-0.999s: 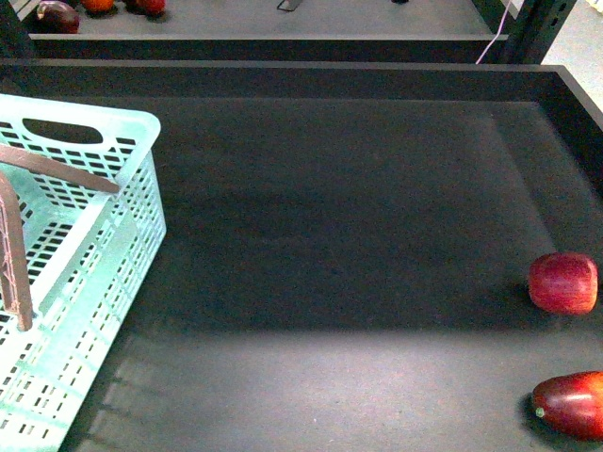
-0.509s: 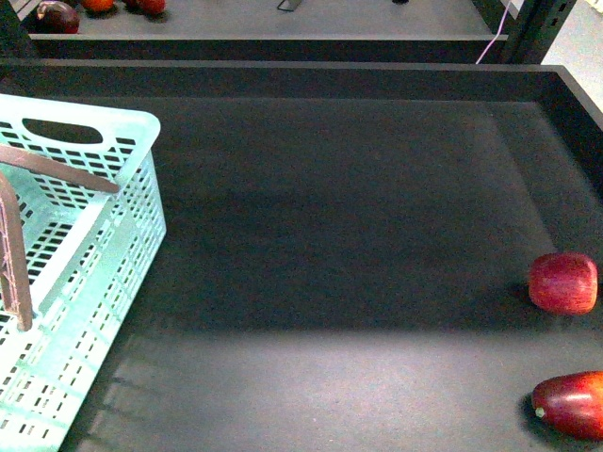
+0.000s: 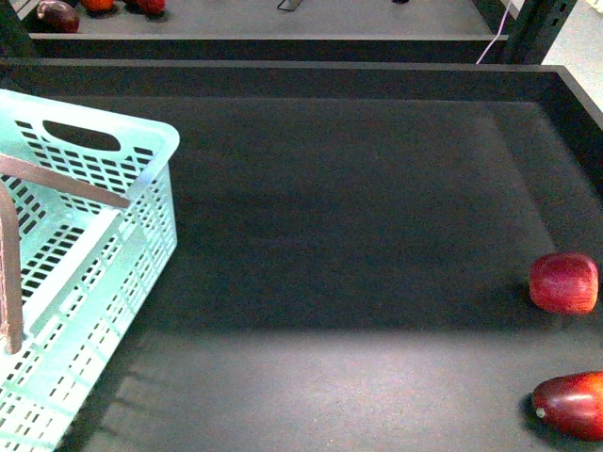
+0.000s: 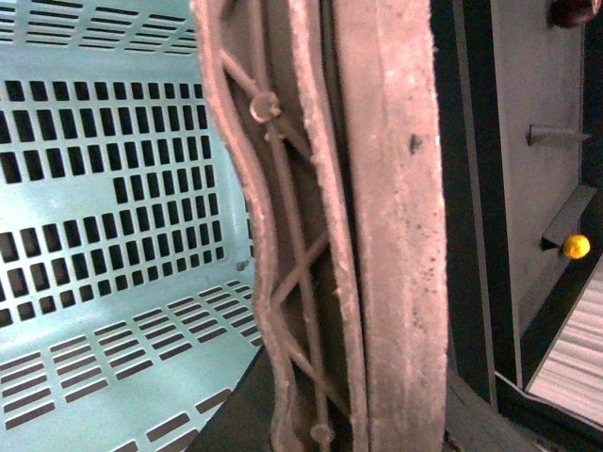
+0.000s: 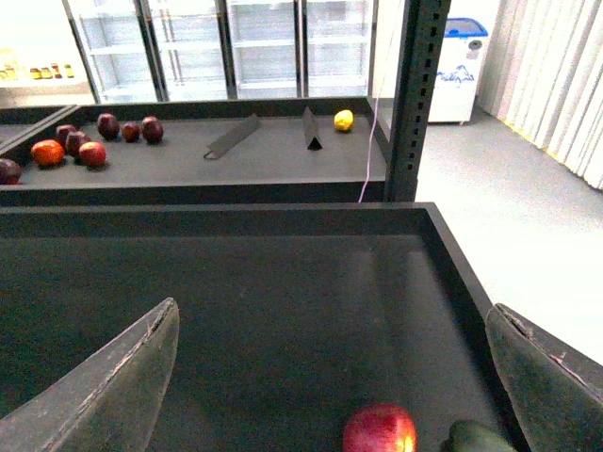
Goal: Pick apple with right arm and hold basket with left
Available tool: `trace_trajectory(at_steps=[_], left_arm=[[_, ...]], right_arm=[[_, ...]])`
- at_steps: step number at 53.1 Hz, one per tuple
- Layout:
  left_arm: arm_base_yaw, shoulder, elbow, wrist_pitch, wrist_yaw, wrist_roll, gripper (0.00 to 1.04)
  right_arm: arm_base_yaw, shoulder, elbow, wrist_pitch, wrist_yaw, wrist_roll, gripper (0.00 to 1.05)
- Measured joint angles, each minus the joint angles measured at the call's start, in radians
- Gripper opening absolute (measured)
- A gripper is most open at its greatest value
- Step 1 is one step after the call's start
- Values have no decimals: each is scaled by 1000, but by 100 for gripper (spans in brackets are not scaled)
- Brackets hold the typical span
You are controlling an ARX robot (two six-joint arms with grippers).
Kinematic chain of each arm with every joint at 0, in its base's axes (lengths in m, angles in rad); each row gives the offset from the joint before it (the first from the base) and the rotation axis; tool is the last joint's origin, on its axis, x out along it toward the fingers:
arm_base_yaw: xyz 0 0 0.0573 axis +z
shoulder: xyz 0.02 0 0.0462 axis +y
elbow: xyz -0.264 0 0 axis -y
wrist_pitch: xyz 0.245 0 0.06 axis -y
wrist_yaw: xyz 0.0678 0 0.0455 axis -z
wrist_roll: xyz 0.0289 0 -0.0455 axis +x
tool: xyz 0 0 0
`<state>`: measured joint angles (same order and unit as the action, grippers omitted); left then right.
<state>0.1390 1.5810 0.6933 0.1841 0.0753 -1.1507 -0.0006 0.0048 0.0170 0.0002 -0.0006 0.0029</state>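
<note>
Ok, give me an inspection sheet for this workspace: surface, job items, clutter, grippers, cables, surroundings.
Surface: dark matte tray with raised walls.
Job's things: apple near the right wall, untouched; basket at the left.
Clutter: darker red fruit nearer than the apple, apart from it.
Grippers: left gripper at the basket, jaws' state unclear; right gripper over the tray, jaws open, empty.
Cables: pale cable beside the post behind the tray.
Surroundings: second tray with fruit on it; glass-door fridges.
</note>
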Motion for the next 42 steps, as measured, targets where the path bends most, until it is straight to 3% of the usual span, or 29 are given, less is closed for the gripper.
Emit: trace_trajectory(at_steps=[9, 21, 31, 42], left_arm=[[-84, -111, 1, -75, 0, 8, 17], [-306, -228, 65, -150, -38, 10, 17], [-555, -235, 147, -202, -76, 17, 17], [-703, -234, 205, -207, -99, 17, 17]], right_arm=[[0, 0, 0, 0, 0, 0, 96], [0, 0, 0, 0, 0, 0, 96], [0, 0, 0, 0, 0, 0, 96], [0, 0, 0, 0, 0, 0, 96]])
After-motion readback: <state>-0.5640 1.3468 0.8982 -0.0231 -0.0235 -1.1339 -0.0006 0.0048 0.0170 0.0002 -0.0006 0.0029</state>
